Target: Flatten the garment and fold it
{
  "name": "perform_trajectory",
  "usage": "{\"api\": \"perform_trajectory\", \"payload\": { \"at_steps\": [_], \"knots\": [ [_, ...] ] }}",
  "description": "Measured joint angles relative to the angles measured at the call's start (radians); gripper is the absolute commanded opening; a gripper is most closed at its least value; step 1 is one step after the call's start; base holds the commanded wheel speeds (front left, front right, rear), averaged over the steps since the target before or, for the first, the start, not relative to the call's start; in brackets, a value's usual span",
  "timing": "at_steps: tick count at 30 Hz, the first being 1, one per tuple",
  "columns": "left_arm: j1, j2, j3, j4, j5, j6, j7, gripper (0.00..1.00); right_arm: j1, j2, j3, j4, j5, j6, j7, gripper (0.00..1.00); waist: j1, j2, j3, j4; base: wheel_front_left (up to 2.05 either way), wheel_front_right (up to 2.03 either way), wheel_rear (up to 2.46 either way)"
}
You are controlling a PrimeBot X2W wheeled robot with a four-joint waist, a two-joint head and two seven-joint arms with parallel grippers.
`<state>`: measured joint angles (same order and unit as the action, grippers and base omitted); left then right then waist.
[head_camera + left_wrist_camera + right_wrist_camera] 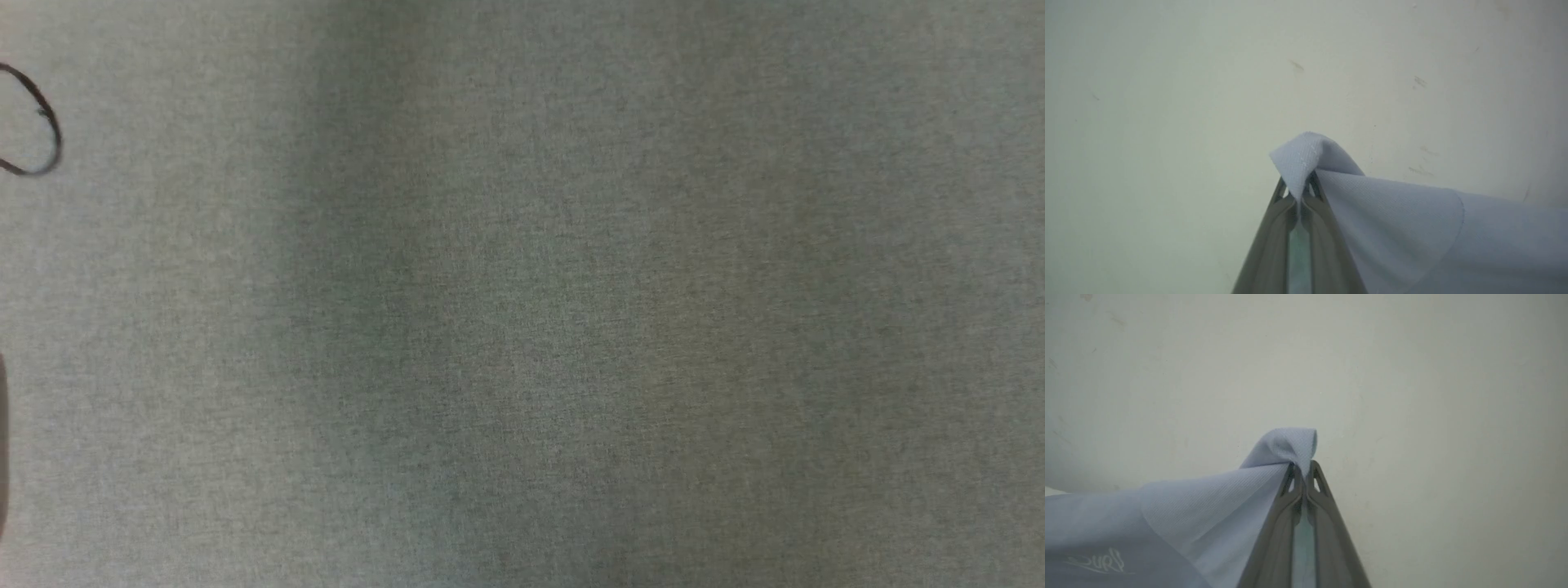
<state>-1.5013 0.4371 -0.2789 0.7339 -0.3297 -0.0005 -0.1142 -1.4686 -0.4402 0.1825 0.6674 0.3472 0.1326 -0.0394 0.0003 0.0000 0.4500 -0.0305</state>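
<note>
My left gripper point(1299, 195) rises from bottom centre of its frame, jaws pinching a fold of the shirt point(1404, 228) that drapes to lower right, while my right gripper point(1303, 473) pinches another fold, cloth falling lower left, pale surface point(1433, 396) beyond.

Faint white cursive "Surf" on garment point(1180, 510).

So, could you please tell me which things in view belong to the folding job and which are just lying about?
Part of the job: light blue garment, gripped by the left end effector and right end effector.
Just lying about: thin dark loop; grey woven surface; scuffed pale surface.
</note>
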Motion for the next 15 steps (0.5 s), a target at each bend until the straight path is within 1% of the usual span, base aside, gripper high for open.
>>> {"api": "perform_trajectory", "payload": {
  "at_steps": [5,9,12,15],
  "knots": [
    [0.046,-0.014,-0.006,0.088,-0.018,-0.018,-0.036,0.0,0.022,0.004,0.095,0.064,0.05,0.0,-0.025,0.0,0.0,0.0,0.025,0.005,0.0,0.0,0.0],
    [0.122,-0.028,0.001,0.142,-0.05,-0.035,-0.046,0.0,0.092,-0.001,0.177,0.078,0.11,0.0,-0.044,0.0,-0.0001,0.0,0.013,0.011,0.0,0.0,0.0],
    [0.199,-0.032,0.019,0.155,-0.086,-0.043,-0.06,0.0,0.174,-0.025,0.23,0.055,0.169,0.0,-0.062,0.0,-0.0003,0.0,-0.012,0.015,0.0,0.0,0.0],
    [0.313,-0.031,0.042,0.135,-0.124,-0.044,-0.071,0.0,0.299,-0.06,0.268,-0.017,0.237,0.0,-0.076,0.0,-0.0003,0.0,-0.049,0.019,0.0,0.0,0.0]
  ]
}}
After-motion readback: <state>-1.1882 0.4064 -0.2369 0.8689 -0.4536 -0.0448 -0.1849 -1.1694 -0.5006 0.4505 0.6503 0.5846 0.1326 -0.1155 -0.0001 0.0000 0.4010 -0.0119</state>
